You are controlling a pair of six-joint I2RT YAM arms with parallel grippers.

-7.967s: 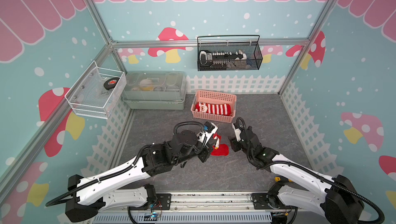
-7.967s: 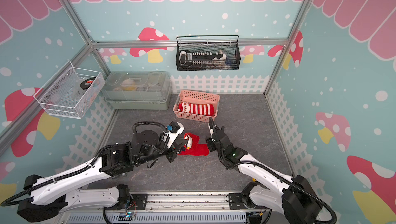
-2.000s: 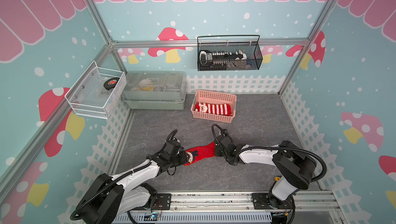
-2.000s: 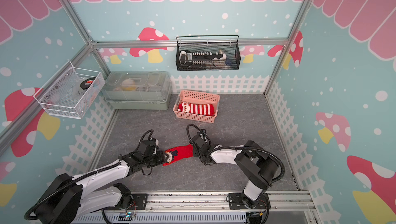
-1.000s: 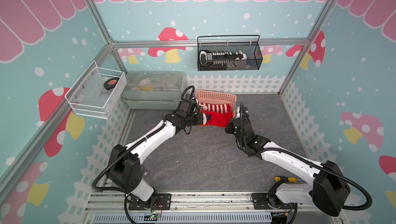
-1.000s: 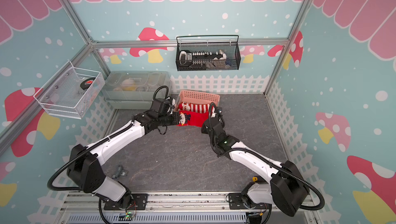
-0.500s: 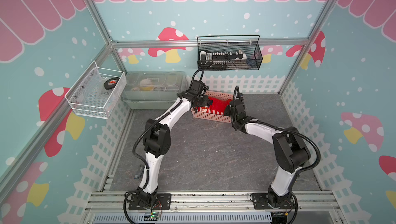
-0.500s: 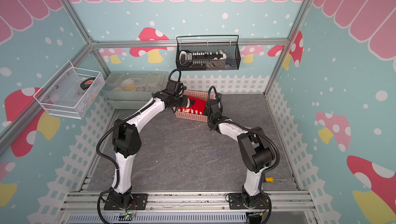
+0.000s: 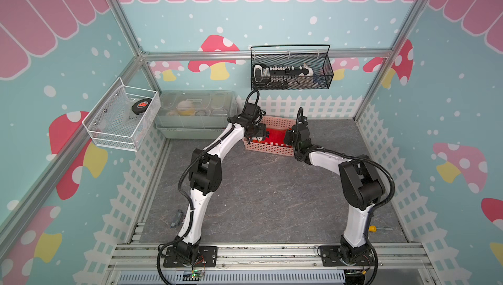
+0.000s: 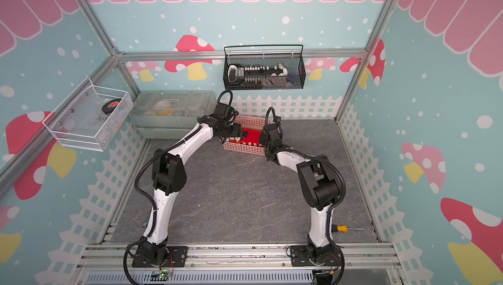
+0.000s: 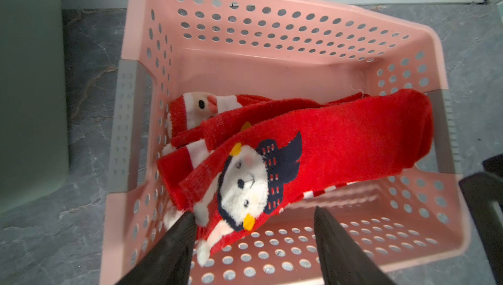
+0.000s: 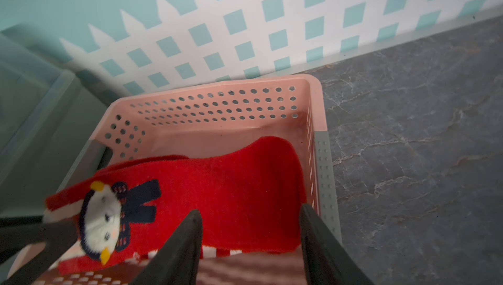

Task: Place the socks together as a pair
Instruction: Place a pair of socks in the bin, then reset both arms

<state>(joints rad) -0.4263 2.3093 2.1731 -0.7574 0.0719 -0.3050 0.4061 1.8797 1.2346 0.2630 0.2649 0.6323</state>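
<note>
In both top views the arms' wrists cover the tips of both claws, and only a short strip of red (image 9: 275,137) shows between them inside the pink basket (image 9: 268,148). The wrist views show more. The left claw (image 11: 253,212) is released, its two black fingers (image 11: 174,245) spread wide above the basket. The cuff end of the top sock (image 11: 334,144) lies just ahead of it, between the lines of the fingers. Whether one finger brushes the white cuff trim cannot be told. The right claw (image 12: 250,210) is also released with its fingers apart, and the toe end of the same sock (image 12: 239,185) lies just ahead of it, reaching the basket's short wall. Below the right claw a striped patch is smeared by blur and cannot be read. The left claw appears there only as a dark, blurred shape at the cuff end.

There are two claws and one basket (image 11: 272,24). One sock is fully readable: red, with a fluffy white penguin patch, lying on top. Under it are more socks (image 11: 201,109), a Santa face and red-and-white stripes showing. The folds overlap too much to count them, so at least one more.
</note>
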